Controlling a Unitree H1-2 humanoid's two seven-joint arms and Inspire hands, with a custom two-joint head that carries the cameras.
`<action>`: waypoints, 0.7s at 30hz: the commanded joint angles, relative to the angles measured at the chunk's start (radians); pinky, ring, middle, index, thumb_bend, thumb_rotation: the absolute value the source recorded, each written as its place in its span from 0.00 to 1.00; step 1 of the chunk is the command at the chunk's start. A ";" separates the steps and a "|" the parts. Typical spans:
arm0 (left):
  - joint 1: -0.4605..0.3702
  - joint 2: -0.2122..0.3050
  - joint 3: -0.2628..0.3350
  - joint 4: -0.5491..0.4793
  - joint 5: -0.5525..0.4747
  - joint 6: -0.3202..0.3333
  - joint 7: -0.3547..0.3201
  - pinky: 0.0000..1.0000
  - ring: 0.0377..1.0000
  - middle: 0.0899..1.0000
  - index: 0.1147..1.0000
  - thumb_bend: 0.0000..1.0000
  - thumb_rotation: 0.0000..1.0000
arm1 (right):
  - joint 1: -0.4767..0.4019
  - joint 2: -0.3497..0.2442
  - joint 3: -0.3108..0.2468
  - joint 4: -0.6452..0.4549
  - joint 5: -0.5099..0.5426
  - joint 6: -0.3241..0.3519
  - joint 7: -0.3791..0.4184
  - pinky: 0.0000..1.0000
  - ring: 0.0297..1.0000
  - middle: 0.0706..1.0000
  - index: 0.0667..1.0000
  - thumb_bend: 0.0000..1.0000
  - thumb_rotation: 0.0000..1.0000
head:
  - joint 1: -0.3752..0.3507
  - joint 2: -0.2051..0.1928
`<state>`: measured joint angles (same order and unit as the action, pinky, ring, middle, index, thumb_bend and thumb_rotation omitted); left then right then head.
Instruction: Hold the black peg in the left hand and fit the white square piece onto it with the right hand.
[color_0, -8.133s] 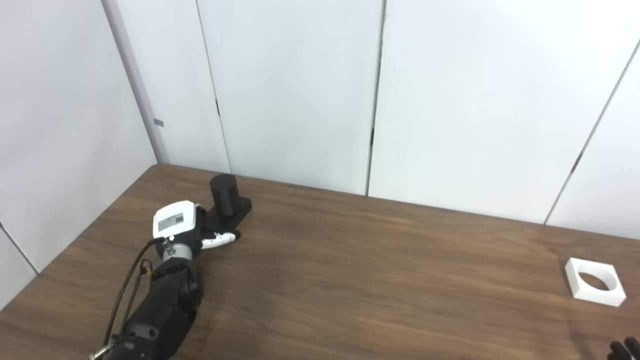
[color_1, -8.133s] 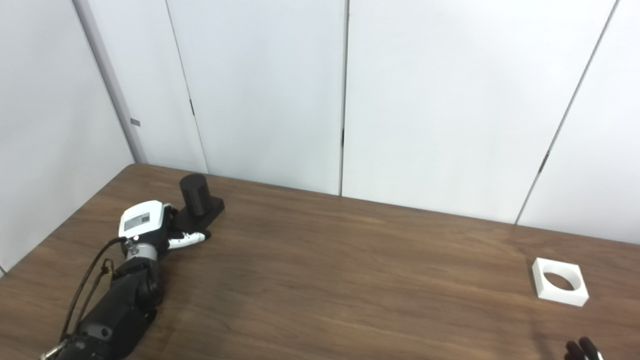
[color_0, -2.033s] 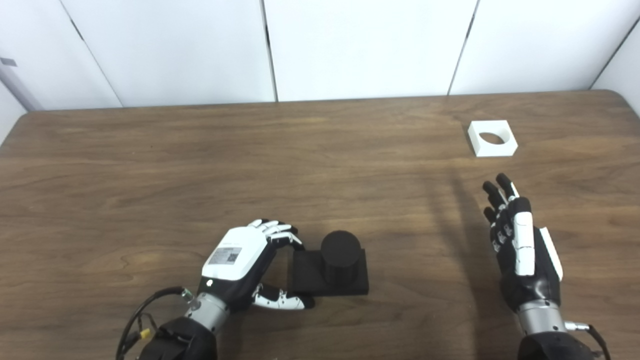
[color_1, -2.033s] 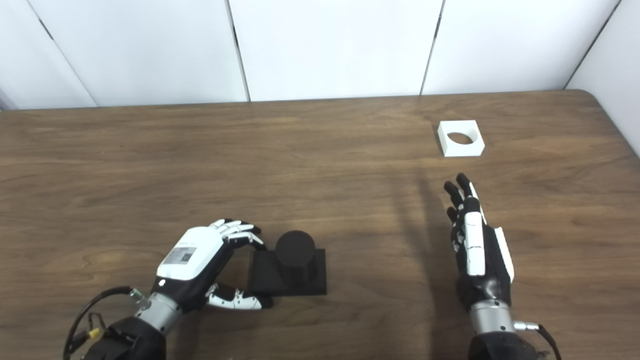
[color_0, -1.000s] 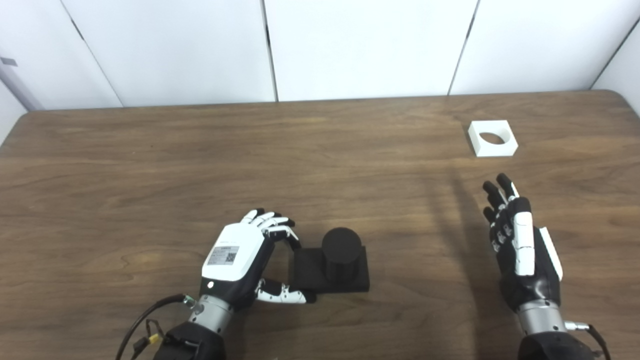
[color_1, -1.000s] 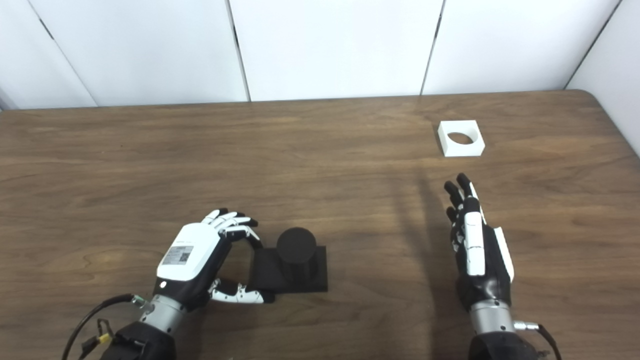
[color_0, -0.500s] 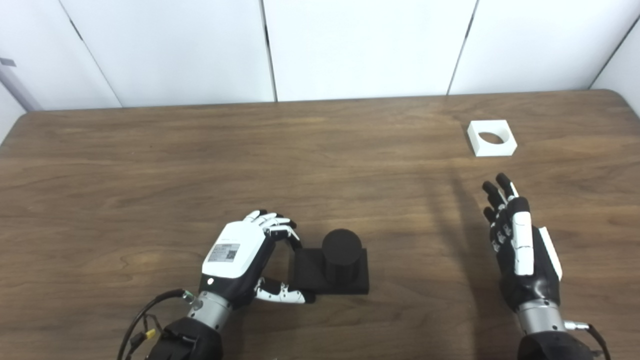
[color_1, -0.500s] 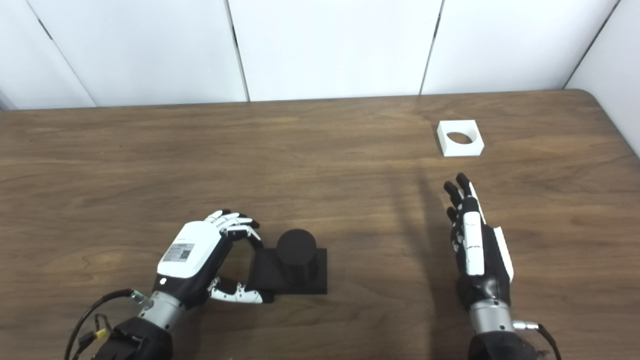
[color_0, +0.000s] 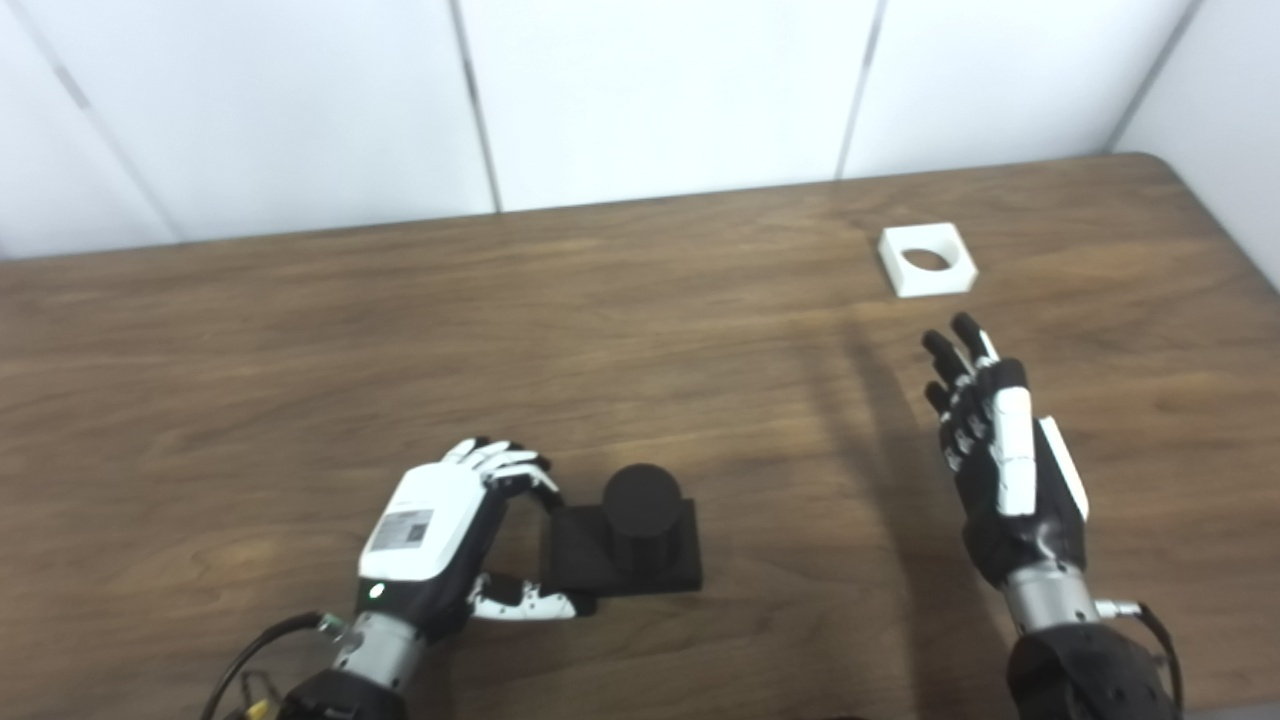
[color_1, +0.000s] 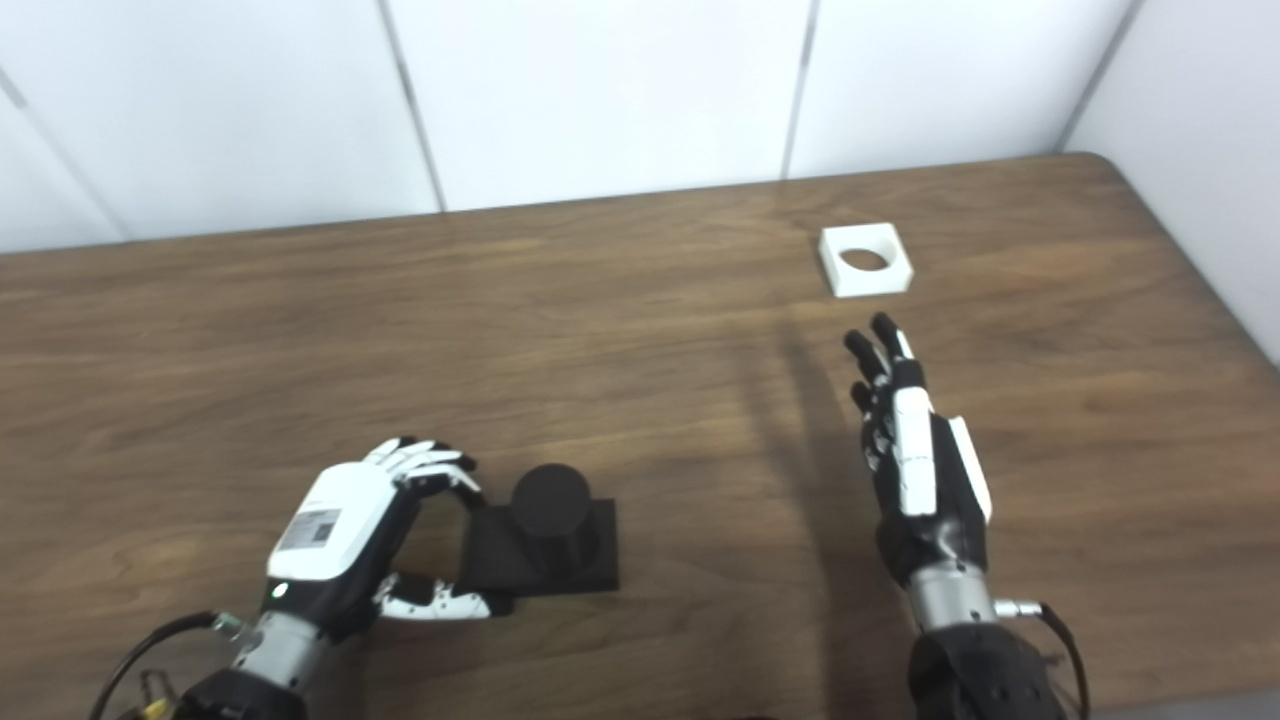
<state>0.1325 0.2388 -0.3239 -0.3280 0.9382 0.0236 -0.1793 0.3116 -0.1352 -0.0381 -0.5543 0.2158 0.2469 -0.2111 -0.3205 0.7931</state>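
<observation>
The dark wood-grain bench (color_0: 300, 330) has plenty of bare surface across its middle and left side, and white wall panels (color_0: 650, 90) rise right behind its far edge. Toward the near edge, left of centre, stands the black cylindrical peg on its flat square base (color_0: 628, 540), upright. The left hand (color_0: 440, 530), white-backed with black fingers, is curled around the base's left side, its fingers touching the far left corner and its thumb along the near left corner, so it grips the base rather than the post. The small white square piece with a round hole (color_0: 927, 260) lies flat near the far right corner, well apart from the peg. Between them, nearer the right edge, the right hand (color_0: 1000, 460) is raised with its fingers straight and apart, holding nothing, pointing toward the white piece but short of it. Nothing lies on the wood between that hand and the piece.
</observation>
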 joint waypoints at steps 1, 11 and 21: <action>0.013 0.035 0.014 0.016 0.006 -0.005 0.003 0.91 0.84 0.76 0.42 0.52 0.05 | -0.086 -0.023 -0.030 -0.067 -0.110 0.043 -0.011 0.98 0.96 0.91 0.93 0.62 0.44 | -0.026 -0.008; 0.010 0.042 0.018 0.051 -0.017 -0.020 0.033 0.89 0.82 0.75 0.42 0.52 0.05 | -0.289 -0.299 -0.112 -0.043 -0.354 0.223 0.162 0.93 0.92 0.88 0.88 0.79 0.25 | -0.112 -0.063; 0.013 0.051 0.023 0.051 -0.019 -0.018 0.032 0.87 0.80 0.74 0.42 0.52 0.05 | -0.473 -0.419 -0.103 0.093 -0.682 0.223 0.471 0.87 0.91 0.91 0.88 0.89 0.23 | -0.104 -0.092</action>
<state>0.1331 0.2626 -0.3114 -0.2973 0.8992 -0.0108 -0.1338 -0.1066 -0.5260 -0.1358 -0.4540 -0.4266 0.4769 0.2328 -0.4234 0.7011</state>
